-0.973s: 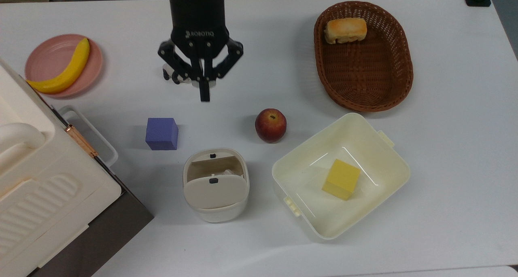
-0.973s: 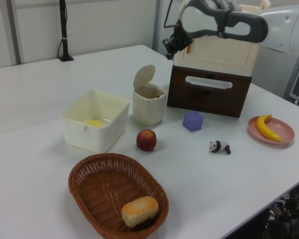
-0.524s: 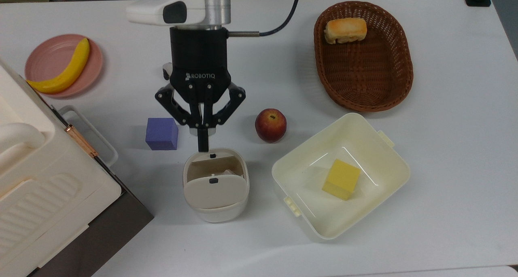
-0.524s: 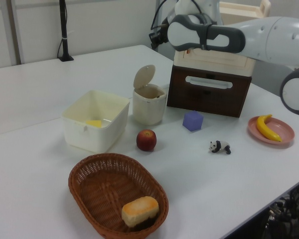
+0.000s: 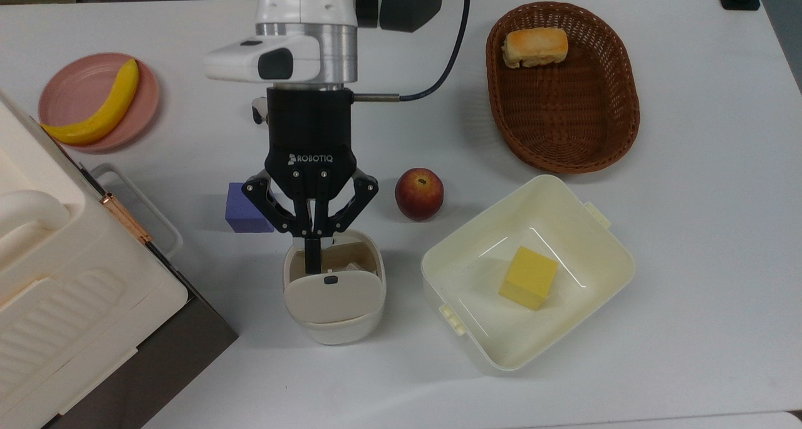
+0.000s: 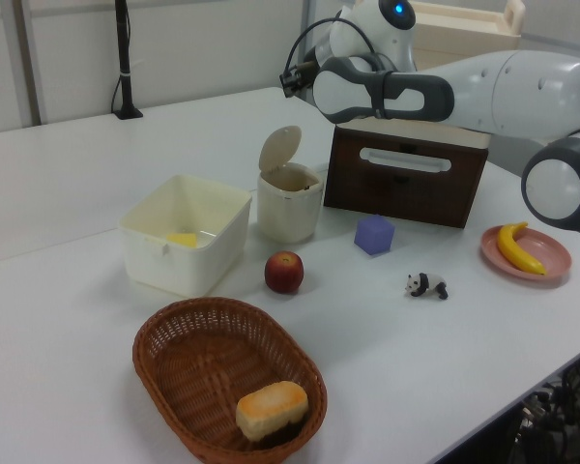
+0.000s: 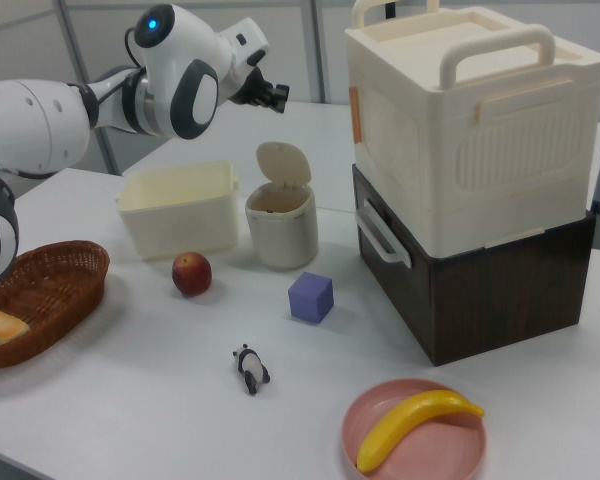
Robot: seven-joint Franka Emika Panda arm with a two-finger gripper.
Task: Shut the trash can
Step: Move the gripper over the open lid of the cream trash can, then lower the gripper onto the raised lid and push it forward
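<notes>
The trash can (image 5: 334, 319) is a small cream bin on the white table, near the top view's bottom centre. Its beige lid (image 5: 332, 294) stands upright on its hinge, and the mouth is open. In the left view the trash can (image 6: 290, 205) has its lid (image 6: 279, 148) tilted up, and the right view shows the same trash can (image 7: 281, 228) and raised lid (image 7: 283, 165). My gripper (image 5: 311, 263) is shut with nothing in it and hangs above the open mouth, just in front of the lid. It rides well above the bin in the left view (image 6: 291, 79) and the right view (image 7: 274, 95).
A red apple (image 5: 419, 194) and a purple cube (image 5: 239, 216) flank the gripper. A shallow cream tub (image 5: 476, 253) with a yellow block (image 5: 528, 277) sits right of the bin. Basket (image 5: 564, 128) with bread, pink plate (image 5: 69, 91) with banana, big cream box (image 5: 56, 291), toy panda (image 6: 426, 285).
The arm has travelled toward the top view's bottom, from over bare table to over the trash can's mouth. The fingers stayed shut and the lid has not moved.
</notes>
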